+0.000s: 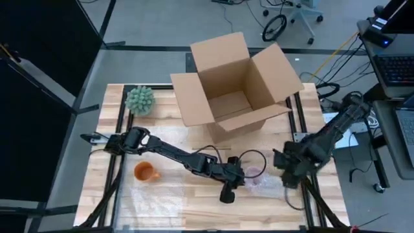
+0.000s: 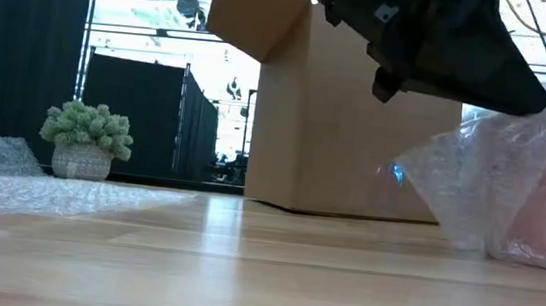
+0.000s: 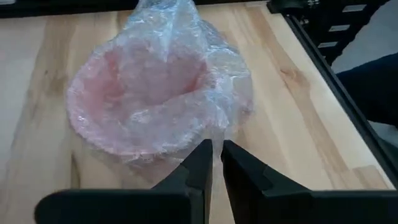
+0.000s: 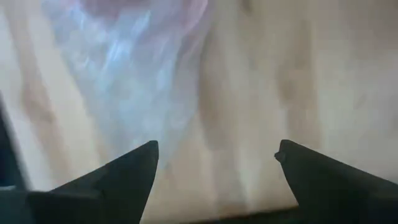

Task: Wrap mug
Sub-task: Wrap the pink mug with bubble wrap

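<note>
Wooden table (image 1: 194, 207) carries an open cardboard box (image 1: 233, 87) at the back, a small potted plant (image 1: 140, 100) and an orange mug (image 1: 145, 171) on the left. Near the front centre sits a pink mug (image 3: 143, 106) bundled in bubble wrap (image 3: 168, 37). Just beside it, the left gripper (image 3: 214, 163) has its fingers pressed almost together — gripping the edge of the bubble wrap. On the other side the right gripper (image 4: 214, 158) is spread wide, close to the wrap's edge.

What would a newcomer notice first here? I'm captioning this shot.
The big open cardboard box at the table's far middle. Then the pink mug in bubble wrap near the front, between the left hand, nearly shut, and the open right hand. An orange mug sits front left.
</note>
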### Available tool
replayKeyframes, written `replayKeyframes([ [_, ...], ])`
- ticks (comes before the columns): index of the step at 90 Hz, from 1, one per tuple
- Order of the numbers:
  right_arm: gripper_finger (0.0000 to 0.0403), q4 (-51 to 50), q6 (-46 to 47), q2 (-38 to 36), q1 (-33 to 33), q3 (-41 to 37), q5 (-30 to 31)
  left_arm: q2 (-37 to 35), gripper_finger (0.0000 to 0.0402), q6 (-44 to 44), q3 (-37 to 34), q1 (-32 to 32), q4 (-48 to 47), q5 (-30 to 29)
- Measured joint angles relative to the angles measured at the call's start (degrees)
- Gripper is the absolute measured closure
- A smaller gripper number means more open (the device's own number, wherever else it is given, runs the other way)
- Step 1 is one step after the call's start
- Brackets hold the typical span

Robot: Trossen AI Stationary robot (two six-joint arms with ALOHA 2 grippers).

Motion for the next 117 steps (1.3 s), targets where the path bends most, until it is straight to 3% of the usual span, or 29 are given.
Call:
replayKeyframes([
  [24,0.0085,13.9,17.9,1.3,13.7,-9.3,2.3,-0.1,0.0375,0.0,3.2,0.0,0.1,-0.2],
  [47,0.0085,23.9,20.9,4.5,15.5,-15.6,13.6,-0.2,0.0375,0.3,4.8,2.0,0.8,-0.2],
  [58,0.0096,24.2,20.4,5.3,15.5,-15.8,17.0,1.2,0.0375,0.1,4.8,3.5,0.6,-0.1],
  [72,0.0165,25.6,20.4,5.3,15.5,-15.8,18.3,4.4,0.0375,-1.3,4.8,4.1,2.6,1.1],
  [97,0.0376,24.4,18.3,3.0,15.5,-14.2,18.2,5.3,0.0375,-1.4,4.9,4.0,3.2,1.7],
  [117,0.0395,23.1,16.1,-1.9,14.8,-12.2,25.8,5.5,0.0375,-1.4,4.8,3.9,4.6,1.8],
])
